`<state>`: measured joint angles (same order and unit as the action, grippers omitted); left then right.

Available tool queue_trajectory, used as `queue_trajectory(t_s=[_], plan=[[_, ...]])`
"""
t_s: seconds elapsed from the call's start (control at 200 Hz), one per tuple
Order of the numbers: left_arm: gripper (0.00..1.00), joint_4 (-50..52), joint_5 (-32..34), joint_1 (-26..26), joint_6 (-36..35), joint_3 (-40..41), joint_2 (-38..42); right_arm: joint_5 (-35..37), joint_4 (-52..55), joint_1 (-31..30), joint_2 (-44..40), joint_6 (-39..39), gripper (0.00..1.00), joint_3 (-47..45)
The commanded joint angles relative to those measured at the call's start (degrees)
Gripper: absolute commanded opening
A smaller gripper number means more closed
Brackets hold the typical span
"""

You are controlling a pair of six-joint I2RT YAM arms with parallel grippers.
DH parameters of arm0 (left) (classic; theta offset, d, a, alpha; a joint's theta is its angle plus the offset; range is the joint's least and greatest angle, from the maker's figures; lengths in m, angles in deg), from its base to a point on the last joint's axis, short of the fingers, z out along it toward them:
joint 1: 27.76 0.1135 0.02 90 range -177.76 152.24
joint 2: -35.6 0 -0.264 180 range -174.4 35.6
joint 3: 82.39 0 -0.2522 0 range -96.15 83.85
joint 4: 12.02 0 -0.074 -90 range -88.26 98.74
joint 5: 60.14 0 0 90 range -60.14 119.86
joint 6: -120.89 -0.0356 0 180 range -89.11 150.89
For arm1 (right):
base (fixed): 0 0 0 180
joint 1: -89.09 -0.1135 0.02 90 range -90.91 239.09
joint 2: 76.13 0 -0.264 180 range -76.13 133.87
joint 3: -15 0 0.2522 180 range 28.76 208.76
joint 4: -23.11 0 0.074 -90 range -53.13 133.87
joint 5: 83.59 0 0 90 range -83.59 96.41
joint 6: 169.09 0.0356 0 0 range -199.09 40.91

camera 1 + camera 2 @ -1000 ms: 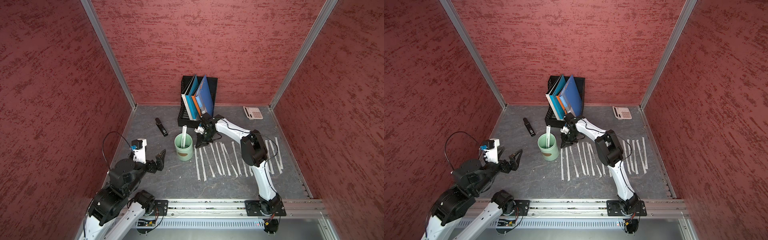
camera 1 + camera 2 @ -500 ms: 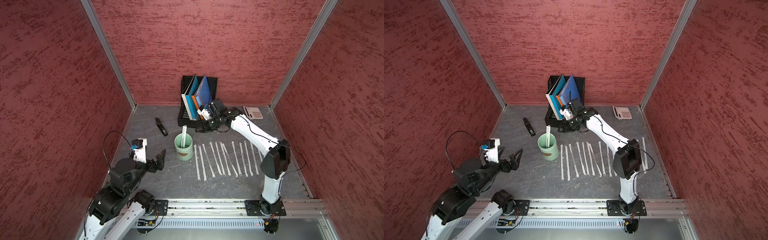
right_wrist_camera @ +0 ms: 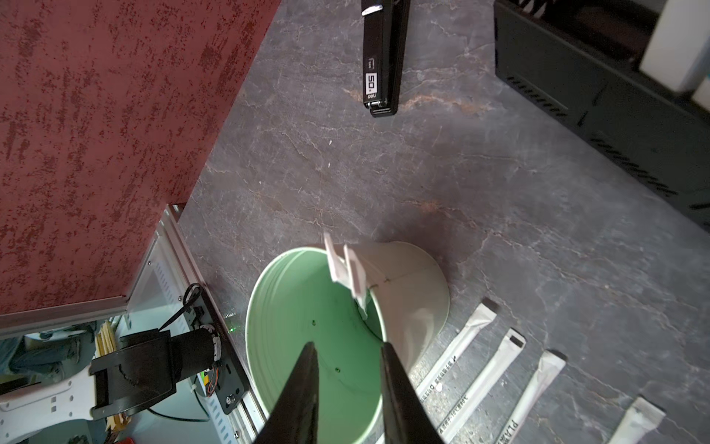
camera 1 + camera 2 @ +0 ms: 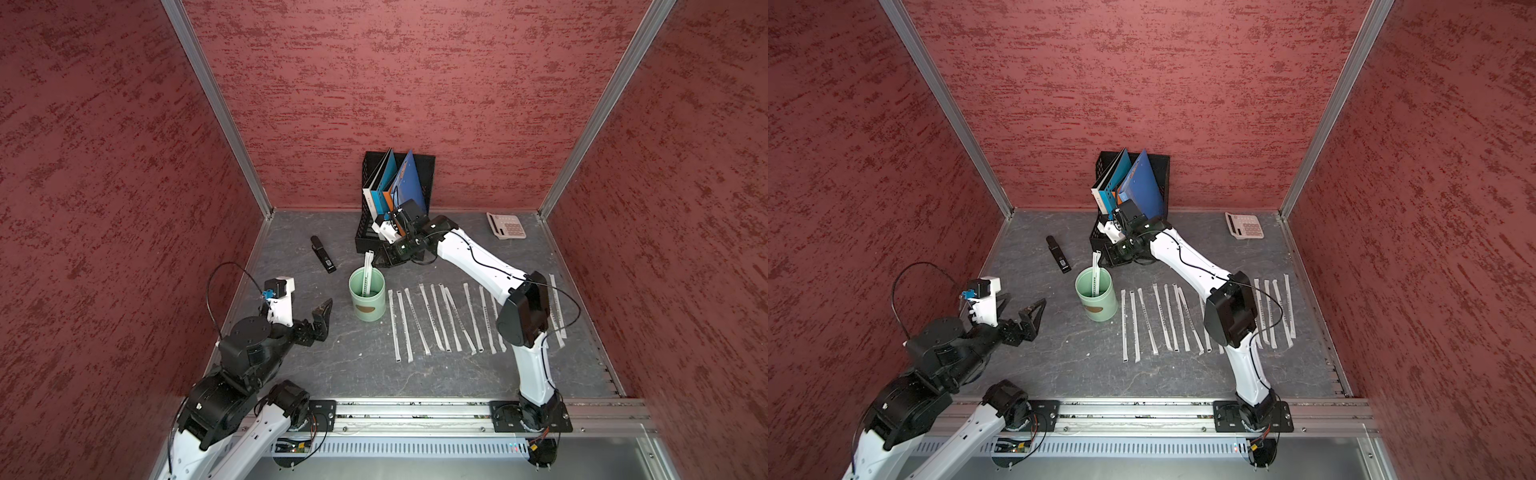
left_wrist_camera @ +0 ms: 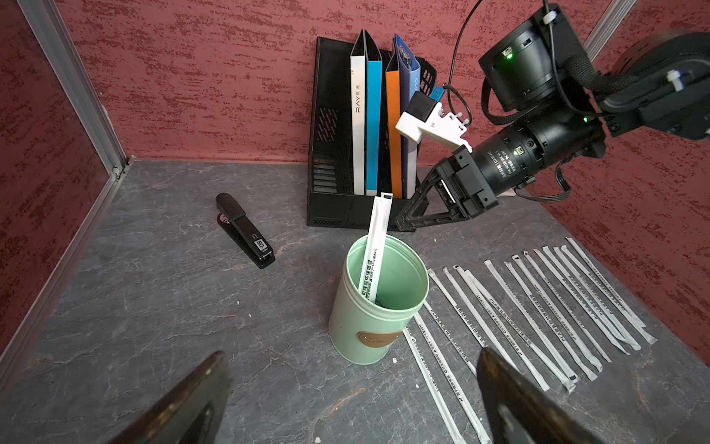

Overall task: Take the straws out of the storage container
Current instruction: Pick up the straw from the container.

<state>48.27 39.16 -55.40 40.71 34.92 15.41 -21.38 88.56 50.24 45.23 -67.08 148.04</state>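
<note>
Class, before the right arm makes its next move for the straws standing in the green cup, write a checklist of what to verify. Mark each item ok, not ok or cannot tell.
1. The storage container stands upright: ok.
2. The straws in the cup stick up above its rim, within reach: ok.
3. The right gripper has its jaws parted and empty: ok.
4. A straw sits between those jaws: not ok. In the right wrist view the straw tops lie beyond the fingertips.
5. The left gripper is open and apart from the cup: ok.
6. The removed straws lie flat in a row beside the cup, clear of the right gripper: ok.
</note>
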Motion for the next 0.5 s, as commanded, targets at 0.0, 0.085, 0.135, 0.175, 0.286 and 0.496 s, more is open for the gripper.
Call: queue_trajectory(t_s=[0.0, 0.085, 0.135, 0.175, 0.286, 0.496], plan=[[1.00, -0.12, -0.18, 0.29, 0.37, 0.28, 0.67, 0.92, 0.97, 0.18, 1.15, -0.59, 0.25, 2.51], [1.00, -0.12, -0.16, 0.29, 0.37, 0.35, 0.76, 1.31, 1.05, 0.18, 2.09, -0.51, 0.25, 2.83], [0.99, -0.15, -0.18, 0.23, 0.37, 0.39, 0.69, 1.42, 0.98, 0.18, 2.67, -0.36, 0.25, 2.97], [0.99, -0.20, -0.20, 0.22, 0.39, 0.36, 0.67, 1.19, 0.81, 0.18, 2.97, -0.27, 0.25, 3.04], [1.00, -0.20, -0.34, 0.22, 0.28, 0.41, 0.49, 0.64, 0.20, 0.18, 3.61, 0.14, 0.25, 3.20], [1.00, -0.15, -0.34, 0.22, 0.28, 0.41, 0.41, -0.20, 0.04, 0.16, 5.10, 0.62, 0.25, 4.75]])
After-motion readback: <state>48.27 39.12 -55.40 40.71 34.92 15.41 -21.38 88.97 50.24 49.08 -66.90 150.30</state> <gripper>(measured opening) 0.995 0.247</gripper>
